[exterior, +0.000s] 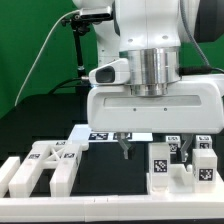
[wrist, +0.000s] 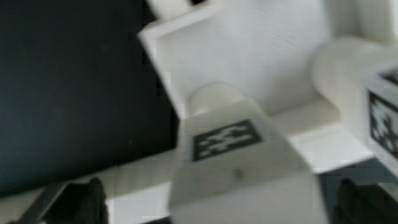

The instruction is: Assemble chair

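The chair is in loose glossy white parts with black-and-white tags. In the wrist view a white chair part (wrist: 231,110) with a tag (wrist: 226,140) lies straight under my gripper (wrist: 217,206). Its dark fingertips (wrist: 71,203) stand wide apart, one on each side of the part, and I see no contact. In the exterior view the gripper (exterior: 150,150) hangs low over the table's right half, just behind a tagged white block (exterior: 160,168). Another tagged piece (exterior: 203,163) stands to that block's right. Leg bars and a tagged piece (exterior: 45,165) lie at the exterior view's left.
A flat white marker board (exterior: 103,134) with tags lies behind the gripper. The black table (exterior: 105,170) has a white border rail (exterior: 110,205) along its front. The robot arm fills the upper middle of the exterior view. A green backdrop and a cable stand behind.
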